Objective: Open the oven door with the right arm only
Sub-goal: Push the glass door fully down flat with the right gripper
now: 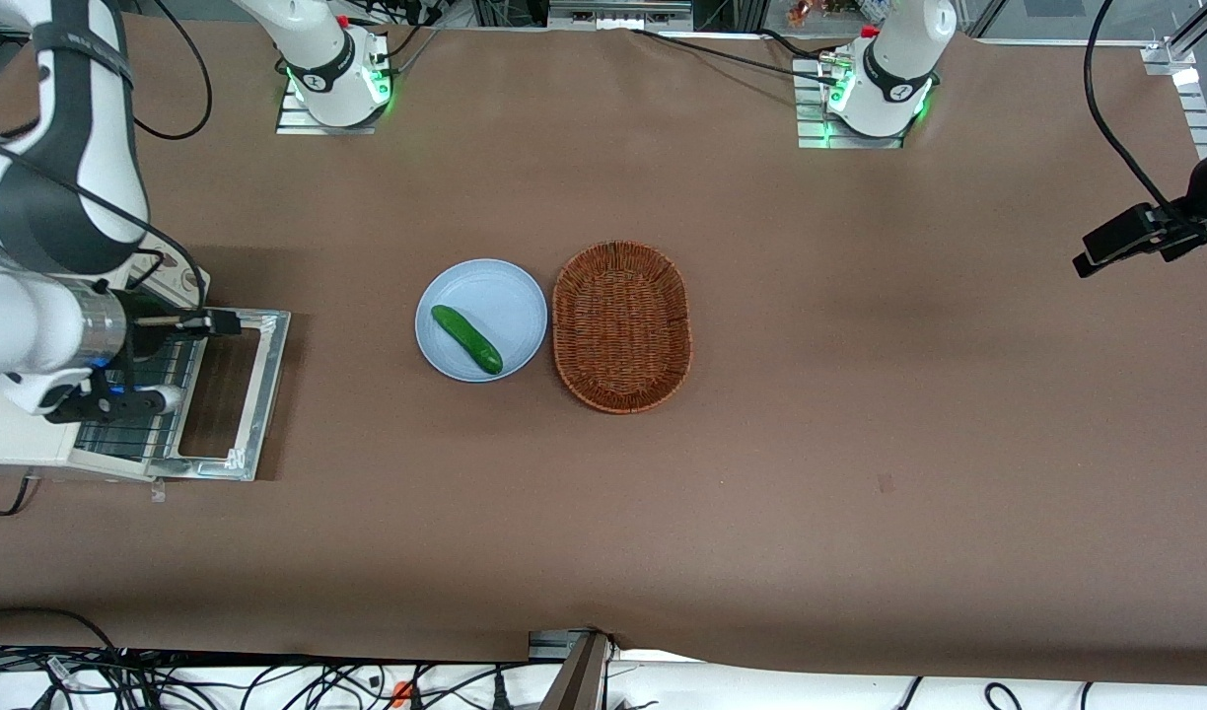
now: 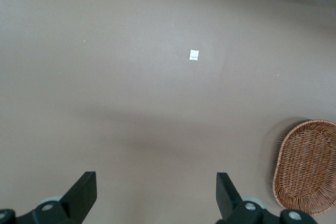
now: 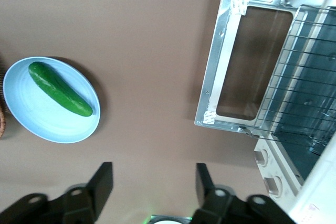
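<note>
The cream-white oven [image 1: 12, 434] stands at the working arm's end of the table. Its oven door [image 1: 268, 394] lies folded down flat in front of it, and the brown table shows through the window. The wire rack [image 1: 140, 434] sticks out of the oven's mouth over the door. The right arm [image 1: 61, 197] reaches over the oven. My gripper [image 1: 204, 322] hangs high above the door's edge that is farther from the front camera, clear of it. In the right wrist view the gripper [image 3: 152, 169] is open with nothing between its fingers, and the oven door [image 3: 215, 77] and oven [image 3: 283, 182] lie below.
A light blue plate [image 1: 495, 296] holding a green cucumber [image 1: 465, 338] sits mid-table, with a brown wicker basket [image 1: 620, 325] beside it toward the parked arm's end. Bare brown table lies between the door and the plate.
</note>
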